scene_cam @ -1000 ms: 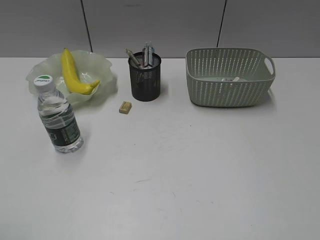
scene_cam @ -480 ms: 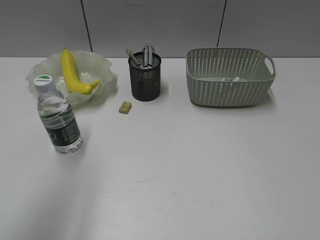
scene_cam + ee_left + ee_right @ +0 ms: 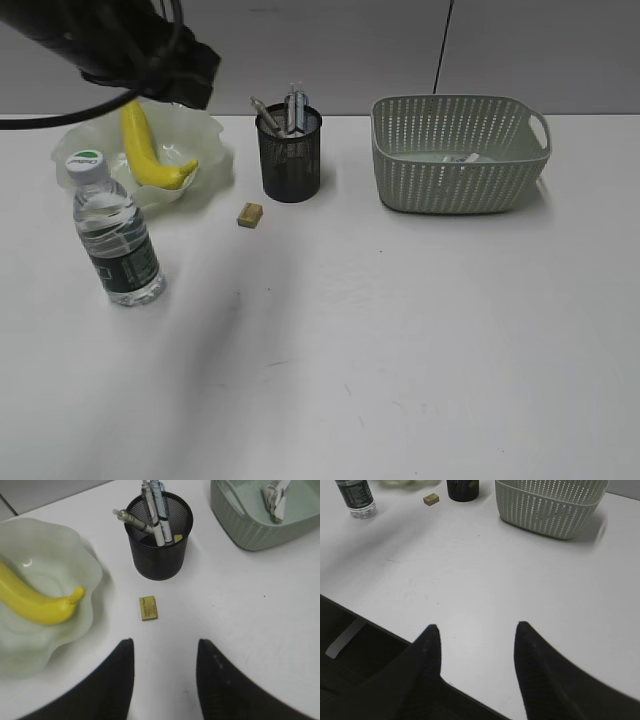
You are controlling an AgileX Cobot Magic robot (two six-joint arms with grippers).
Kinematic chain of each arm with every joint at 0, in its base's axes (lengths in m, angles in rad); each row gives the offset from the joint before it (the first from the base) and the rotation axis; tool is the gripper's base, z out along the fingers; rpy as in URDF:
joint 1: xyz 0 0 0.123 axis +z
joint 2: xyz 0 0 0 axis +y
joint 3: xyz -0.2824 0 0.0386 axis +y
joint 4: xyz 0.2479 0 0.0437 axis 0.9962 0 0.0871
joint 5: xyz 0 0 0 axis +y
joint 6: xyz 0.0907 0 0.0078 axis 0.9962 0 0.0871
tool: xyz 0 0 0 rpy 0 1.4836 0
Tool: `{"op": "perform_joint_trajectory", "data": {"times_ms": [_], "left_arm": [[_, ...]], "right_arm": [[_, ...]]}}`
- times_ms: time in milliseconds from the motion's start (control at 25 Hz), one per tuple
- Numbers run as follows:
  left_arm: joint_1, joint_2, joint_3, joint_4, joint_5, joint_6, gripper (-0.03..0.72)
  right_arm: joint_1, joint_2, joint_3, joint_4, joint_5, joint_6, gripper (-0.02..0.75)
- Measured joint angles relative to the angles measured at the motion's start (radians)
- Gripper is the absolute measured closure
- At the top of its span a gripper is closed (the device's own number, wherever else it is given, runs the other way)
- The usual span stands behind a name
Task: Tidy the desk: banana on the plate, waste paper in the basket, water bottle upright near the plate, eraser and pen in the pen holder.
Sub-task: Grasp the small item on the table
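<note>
The banana (image 3: 150, 150) lies in the wavy green plate (image 3: 215, 165) at the back left. The water bottle (image 3: 113, 232) stands upright in front of the plate. The small tan eraser (image 3: 250, 214) lies on the desk (image 3: 400, 330) beside the black mesh pen holder (image 3: 290, 160), which holds pens (image 3: 156, 515). The waste paper (image 3: 276, 495) lies in the basket (image 3: 455, 155). My left arm (image 3: 120, 45) is high at the upper left; its gripper (image 3: 164, 645) is open and empty above the desk, the eraser (image 3: 149, 607) just ahead. My right gripper (image 3: 477, 630) is open and empty over the desk's front edge.
A grey panelled wall (image 3: 330, 50) runs behind the desk. The desk's front edge (image 3: 380, 625) shows in the right wrist view, with dark floor below it.
My left arm has come into the exterior view at the upper left, above the plate. The objects have not moved.
</note>
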Motion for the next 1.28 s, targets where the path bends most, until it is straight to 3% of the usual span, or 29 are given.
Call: {"op": "perform_joint_trajectory", "data": {"times_ms": [360, 760, 1000, 1280], "left_arm": [[0.000, 0.367, -0.272, -0.071, 0.119, 0.001, 0.360], [-0.001, 0.655, -0.562, -0.049, 0.307, 0.001, 0.314], [-0.001, 0.758, -0.673, 0.015, 0.359, 0.001, 0.312], [0.000, 0.817, -0.697, 0.041, 0.373, 0.001, 0.292]], "right_arm": [[0.000, 0.000, 0.000, -0.011, 0.000, -0.005, 0.352], [0.000, 0.000, 0.000, -0.011, 0.000, -0.006, 0.377], [0.000, 0.000, 0.000, -0.011, 0.000, -0.006, 0.378], [0.000, 0.000, 0.000, -0.011, 0.000, -0.006, 0.379]]}}
